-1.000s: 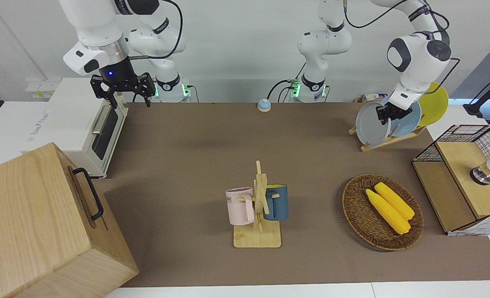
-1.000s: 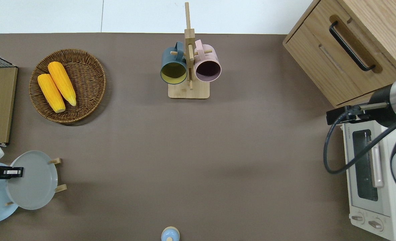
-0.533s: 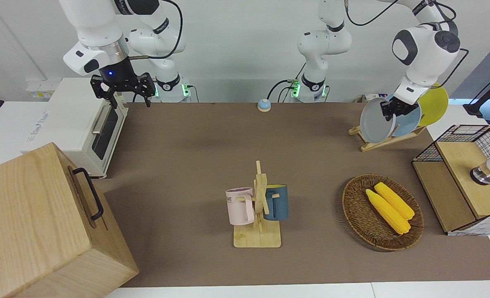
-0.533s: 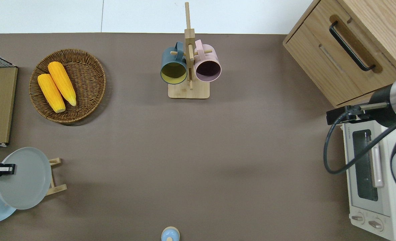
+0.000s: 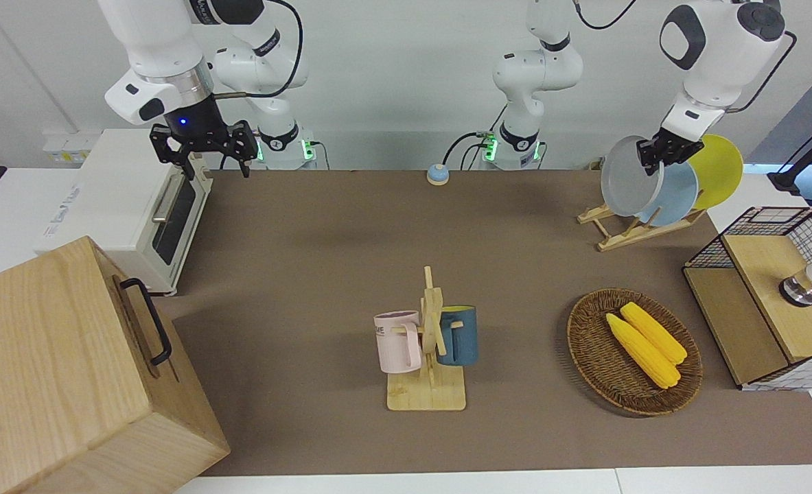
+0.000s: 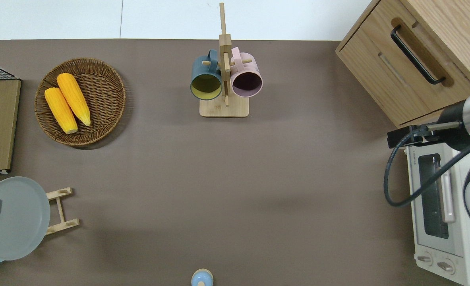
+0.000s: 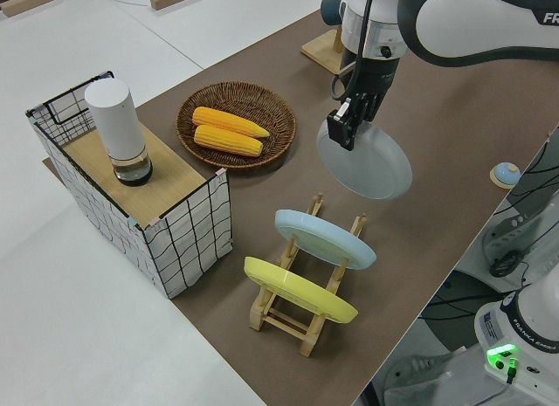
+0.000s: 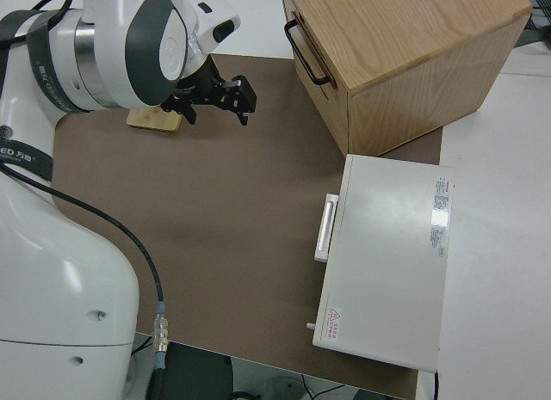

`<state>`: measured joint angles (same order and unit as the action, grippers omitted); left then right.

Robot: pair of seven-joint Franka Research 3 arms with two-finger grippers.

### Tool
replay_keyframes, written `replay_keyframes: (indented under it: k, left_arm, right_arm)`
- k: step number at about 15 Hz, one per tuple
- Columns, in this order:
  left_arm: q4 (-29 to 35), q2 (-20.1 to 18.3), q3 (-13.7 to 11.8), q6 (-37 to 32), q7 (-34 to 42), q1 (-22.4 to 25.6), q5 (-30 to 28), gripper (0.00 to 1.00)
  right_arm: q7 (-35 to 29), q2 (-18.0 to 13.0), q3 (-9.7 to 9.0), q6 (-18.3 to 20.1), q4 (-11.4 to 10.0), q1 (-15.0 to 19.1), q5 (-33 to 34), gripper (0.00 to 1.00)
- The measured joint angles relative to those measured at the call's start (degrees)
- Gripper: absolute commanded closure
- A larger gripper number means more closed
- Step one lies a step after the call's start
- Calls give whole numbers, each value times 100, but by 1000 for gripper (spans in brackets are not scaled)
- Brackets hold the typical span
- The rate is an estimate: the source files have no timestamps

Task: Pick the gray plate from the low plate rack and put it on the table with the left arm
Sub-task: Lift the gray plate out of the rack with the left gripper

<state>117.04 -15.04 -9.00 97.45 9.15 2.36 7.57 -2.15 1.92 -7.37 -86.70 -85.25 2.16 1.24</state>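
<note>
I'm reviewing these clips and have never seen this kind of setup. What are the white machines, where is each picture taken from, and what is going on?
They are two robot arms at a brown table. One camera faces them, one looks straight down, and one sits at each end. The left gripper holds the gray plate by its rim, lifted clear of the low plate rack, where a sky-blue plate and a yellow plate remain. The right arm is parked, gripper open. Also on the table: a mug stand with two mugs, a basket of corn, a wooden cabinet and a toaster oven.

Three plates [image 7: 364, 160], two mugs [image 5: 397, 342], two corn cobs [image 5: 642, 350].
</note>
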Motion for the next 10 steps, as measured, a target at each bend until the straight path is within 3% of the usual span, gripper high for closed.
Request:
replay_keyframes:
  k: [4,7,10]
  left_arm:
    - [-204,-84,257,-517,-309,-17,-150,1000]
    - [-206,-95,327,-657,-430,-42,-708,1000]
    - [-204,-117,566,-809,-745,-48,-1351,1000]
  right_arm:
    - [0,0,0,0,0,0,0,17]
    - [0,0,0,0,0,0,0,17]
    - [0,0,0,0,0,0,0,17]
